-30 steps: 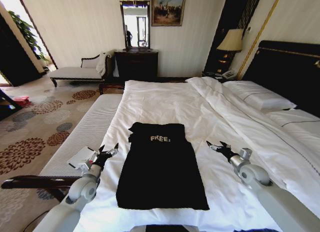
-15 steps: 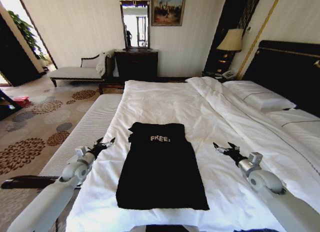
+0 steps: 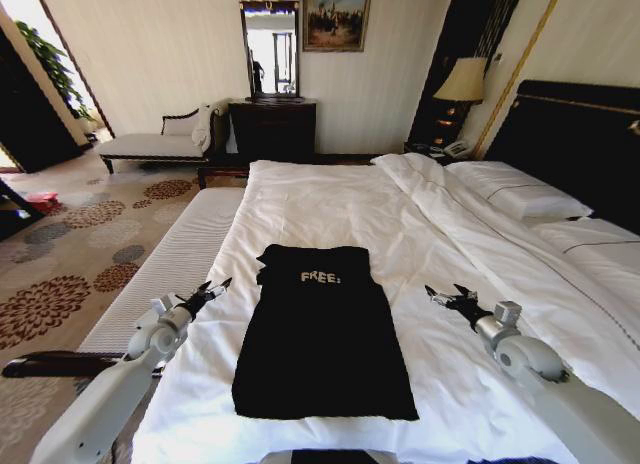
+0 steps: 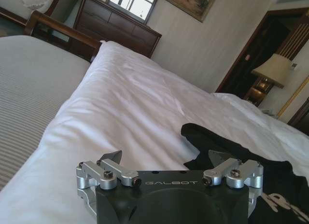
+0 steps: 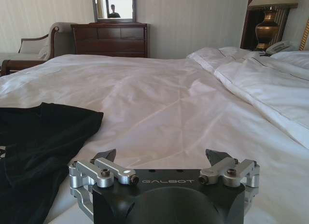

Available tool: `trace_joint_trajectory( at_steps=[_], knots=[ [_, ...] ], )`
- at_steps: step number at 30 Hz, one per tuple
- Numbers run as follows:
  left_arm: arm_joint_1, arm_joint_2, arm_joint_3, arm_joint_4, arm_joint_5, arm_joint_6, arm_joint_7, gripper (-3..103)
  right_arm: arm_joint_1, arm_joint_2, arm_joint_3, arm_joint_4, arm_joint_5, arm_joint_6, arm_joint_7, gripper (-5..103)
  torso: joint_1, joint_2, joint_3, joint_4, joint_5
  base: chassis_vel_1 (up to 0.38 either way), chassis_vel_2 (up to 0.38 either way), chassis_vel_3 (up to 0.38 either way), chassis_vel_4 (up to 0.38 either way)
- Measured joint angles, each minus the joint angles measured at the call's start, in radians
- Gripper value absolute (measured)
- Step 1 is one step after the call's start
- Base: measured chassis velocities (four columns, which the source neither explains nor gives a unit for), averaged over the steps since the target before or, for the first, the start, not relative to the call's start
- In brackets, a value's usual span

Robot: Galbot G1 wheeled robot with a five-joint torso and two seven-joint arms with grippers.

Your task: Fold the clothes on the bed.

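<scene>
Black soft top [image 3: 323, 334] lies flat on the white duvet of the bed [image 3: 330, 199], "FREE!" lettering at the far end, hem nearest the robot, so its long axis runs away from the robot toward the far edge of the bed. Head view: left gripper [image 3: 212, 290] sits just beside the top's left edge, level with the chest; right gripper [image 3: 447, 297] sits off the right edge, a bit wider apart from the fabric. The top lies between the two, inward of each; the left arm looks nearer. Both jaws are spread wide, holding nothing, neither touching the fabric. Left wrist view: left gripper [image 4: 166, 161] has its jaws apart and empty over white duvet, with the top's shoulder and armhole [image 4: 227, 147] just ahead and off to one side. Right wrist view: right gripper [image 5: 163, 159] is likewise wide apart and empty, the black top [image 5: 43, 137] off to the side with bare duvet straight ahead; dark dresser [image 5: 110, 39] and lamp [image 5: 271, 14] stand at the far wall. Against the earlier head frames: the left gripper has moved outward from the top's edge and the right has pulled back slightly; the top is unmoved, folding not begun.
</scene>
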Motion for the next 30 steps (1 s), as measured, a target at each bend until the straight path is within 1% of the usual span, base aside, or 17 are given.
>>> trace_joint_trajectory(
  at_steps=[1,2,5,7,11,13,17,19,20,22,24,25,26,29,30],
  knots=[
    [-0.015,-0.017,0.007,0.008,-0.01,0.005,-0.004,100,-0.003,0.0,0.0,-0.001,-0.001,0.0,0.0,100,0.0,0.0,0.0,-0.0003,0.0001,0.0,0.0,0.0,0.0],
    [-0.015,-0.017,0.007,0.008,-0.01,0.005,-0.004,100,-0.003,0.0,0.0,-0.001,-0.001,0.0,0.0,100,0.0,0.0,0.0,-0.0003,0.0001,0.0,0.0,0.0,0.0],
    [-0.061,-0.059,0.04,0.036,-0.024,0.016,-0.013,100,-0.016,0.001,0.008,-0.001,-0.005,0.0,-0.002,100,0.0,0.0,0.0,-0.0004,0.0002,0.0,0.0,0.0,0.0],
    [-0.076,-0.067,0.054,0.046,-0.024,0.017,-0.013,100,-0.021,0.002,0.011,-0.001,-0.007,0.0,-0.002,100,0.0,0.0,0.0,-0.0003,0.0003,0.0,0.0,0.0,0.0],
    [-0.143,-0.096,0.107,0.092,-0.022,0.019,-0.015,100,-0.035,0.007,0.021,-0.003,-0.012,0.0,-0.004,100,0.0,0.0,0.0,-0.0004,0.0003,0.0,0.0,0.0,0.0],
    [-0.159,-0.101,0.118,0.104,-0.022,0.02,-0.015,100,-0.037,0.008,0.022,-0.004,-0.013,0.0,-0.004,100,0.0,0.0,0.0,-0.0001,0.0001,0.0,0.0,0.0,0.0],
    [-0.235,-0.123,0.168,0.179,-0.029,0.024,-0.016,100,-0.04,0.009,0.024,-0.01,-0.013,0.0,-0.004,100,0.0,0.0,0.0,-0.0002,0.0003,0.0,0.0,0.0,0.0],
    [-0.243,-0.126,0.172,0.191,-0.03,0.025,-0.017,100,-0.04,0.009,0.024,-0.011,-0.013,0.0,-0.004,100,0.0,0.0,0.0,-0.0002,0.0002,0.0,0.0,0.0,0.0],
    [-0.274,-0.141,0.187,0.235,-0.035,0.027,-0.021,100,-0.04,0.01,0.024,-0.012,-0.014,0.0,-0.004,100,0.0,0.0,0.0,-0.0001,0.0,0.0,0.0,0.0,0.0],
    [-0.301,-0.155,0.199,0.275,-0.045,0.031,-0.027,100,-0.039,0.012,0.024,-0.013,-0.014,0.0,-0.004,100,0.0,0.0,0.0,-0.0002,0.0001,0.0,0.0,0.0,0.0],
    [-0.306,-0.158,0.201,0.282,-0.046,0.032,-0.028,100,-0.039,0.013,0.024,-0.014,-0.014,0.0,-0.004,100,0.0,0.0,0.0,-0.0002,0.0001,0.0,0.0,0.0,0.0],
    [-0.317,-0.163,0.207,0.296,-0.046,0.032,-0.03,102,-0.038,0.014,0.023,-0.016,-0.014,0.0,-0.004,100,0.0,0.0,0.0,-0.0001,0.0001,0.0,0.0,0.0,0.0],
    [-0.327,-0.168,0.216,0.309,-0.044,0.033,-0.033,100,-0.037,0.014,0.022,-0.019,-0.014,-0.001,-0.004,100,0.0,0.0,0.0,-0.0001,0.0003,0.0,0.0,0.0,0.0],
    [-0.334,-0.172,0.229,0.317,-0.037,0.033,-0.034,100,-0.034,0.015,0.022,-0.021,-0.014,-0.001,-0.004,100,0.0,0.0,0.0,-0.0002,0.0,0.0,0.0,0.0,0.0],
    [-0.338,-0.173,0.239,0.319,-0.03,0.033,-0.034,97,-0.033,0.016,0.021,-0.022,-0.013,-0.002,-0.004,100,0.0,0.0,0.0,-0.0001,0.0001,0.0,0.0,0.0,0.0]
  ],
)
